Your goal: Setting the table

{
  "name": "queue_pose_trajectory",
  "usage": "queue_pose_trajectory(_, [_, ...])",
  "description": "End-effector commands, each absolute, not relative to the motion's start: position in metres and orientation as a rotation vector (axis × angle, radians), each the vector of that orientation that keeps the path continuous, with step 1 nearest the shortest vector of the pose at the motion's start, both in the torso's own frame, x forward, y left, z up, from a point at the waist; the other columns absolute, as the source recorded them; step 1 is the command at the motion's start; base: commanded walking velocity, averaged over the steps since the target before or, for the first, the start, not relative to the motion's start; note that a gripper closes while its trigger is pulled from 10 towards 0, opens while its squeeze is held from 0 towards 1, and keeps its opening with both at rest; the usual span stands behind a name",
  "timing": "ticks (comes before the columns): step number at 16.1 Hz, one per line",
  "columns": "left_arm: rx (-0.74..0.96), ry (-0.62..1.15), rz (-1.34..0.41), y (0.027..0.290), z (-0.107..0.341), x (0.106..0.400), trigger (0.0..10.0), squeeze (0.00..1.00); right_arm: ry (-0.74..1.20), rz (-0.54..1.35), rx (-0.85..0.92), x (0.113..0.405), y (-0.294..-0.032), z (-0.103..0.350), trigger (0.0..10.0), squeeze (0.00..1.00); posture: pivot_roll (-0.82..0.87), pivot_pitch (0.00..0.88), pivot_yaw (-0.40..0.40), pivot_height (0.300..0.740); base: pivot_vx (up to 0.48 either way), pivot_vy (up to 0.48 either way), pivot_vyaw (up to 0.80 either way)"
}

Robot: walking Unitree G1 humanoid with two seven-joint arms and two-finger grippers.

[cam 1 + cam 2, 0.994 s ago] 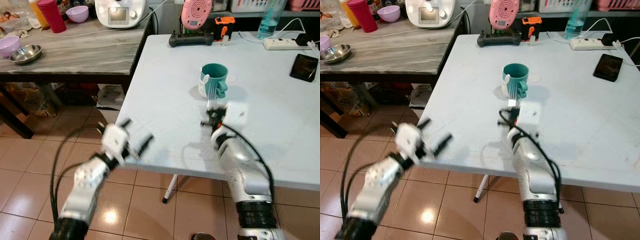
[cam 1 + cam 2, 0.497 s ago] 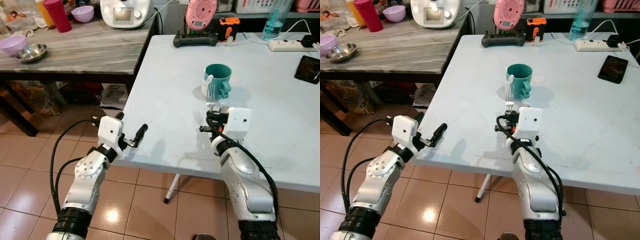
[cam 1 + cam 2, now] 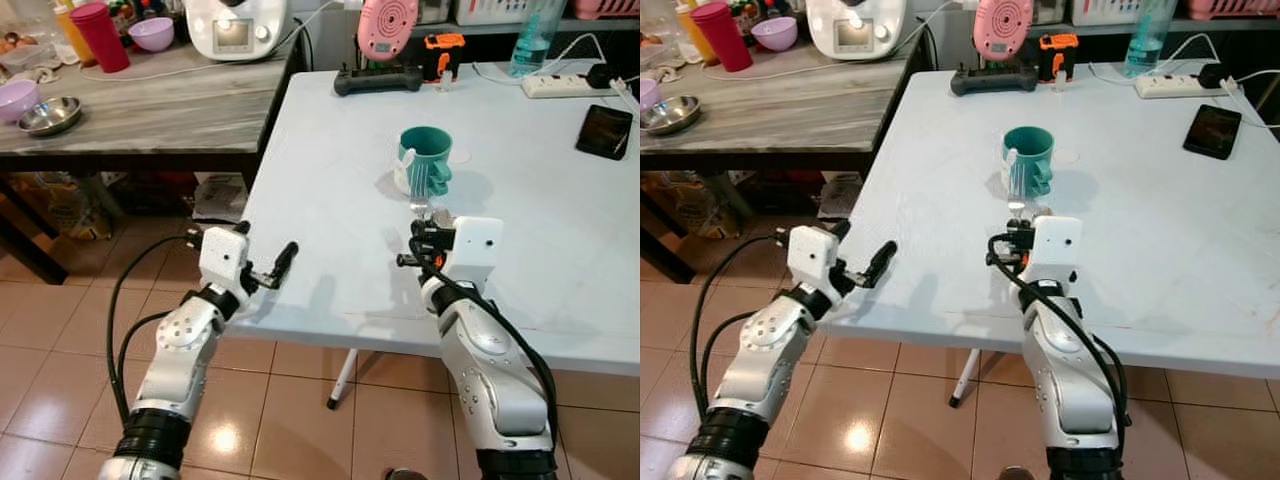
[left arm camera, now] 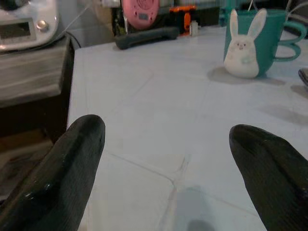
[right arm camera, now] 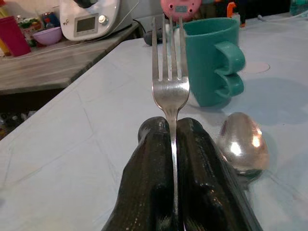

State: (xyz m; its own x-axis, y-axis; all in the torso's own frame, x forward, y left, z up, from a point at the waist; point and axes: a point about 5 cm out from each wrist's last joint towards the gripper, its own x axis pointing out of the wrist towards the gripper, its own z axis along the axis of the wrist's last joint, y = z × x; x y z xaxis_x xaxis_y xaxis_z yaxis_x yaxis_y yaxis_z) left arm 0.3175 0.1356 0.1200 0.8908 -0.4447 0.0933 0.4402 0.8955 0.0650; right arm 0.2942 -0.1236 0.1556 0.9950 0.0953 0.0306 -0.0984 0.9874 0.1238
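White table (image 3: 330, 180) carries a teal mug (image 3: 428, 160) and a spoon (image 5: 241, 142), partly hidden behind the right gripper (image 5: 172, 132). That gripper pinches a fork (image 5: 169, 72). Left gripper (image 4: 168, 159) hangs spread wide.

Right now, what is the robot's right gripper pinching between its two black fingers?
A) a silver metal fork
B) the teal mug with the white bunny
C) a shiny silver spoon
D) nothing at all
A: in the right wrist view the right gripper has its black fingers closed on the handle of the silver metal fork, tines towards the teal mug; the shiny silver spoon lies on the table beside it.

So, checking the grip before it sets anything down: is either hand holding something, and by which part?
The right hand holds a fork by its handle, tines forward. The left hand holds nothing.
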Motion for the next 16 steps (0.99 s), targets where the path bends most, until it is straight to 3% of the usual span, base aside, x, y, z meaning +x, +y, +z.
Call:
queue_pose_trajectory(1, [0.04,-0.085,-0.442,0.1416,0.1163,0.3171,10.0,0.0,-0.042,0.113,0.141,0.291,-0.118,0.1601,10.0,0.0,-0.3,0.088,0.125,0.74,0.0,0.379,-0.72])
queue_pose_trajectory(16, [0.03,-0.09,-0.425,0.1344,0.1162,0.3202,10.0,0.0,-0.084,0.09,0.113,0.2942,-0.1194,0.1622,10.0,0.0,-0.29,0.055,0.12,0.74,0.0,0.434,-0.03])
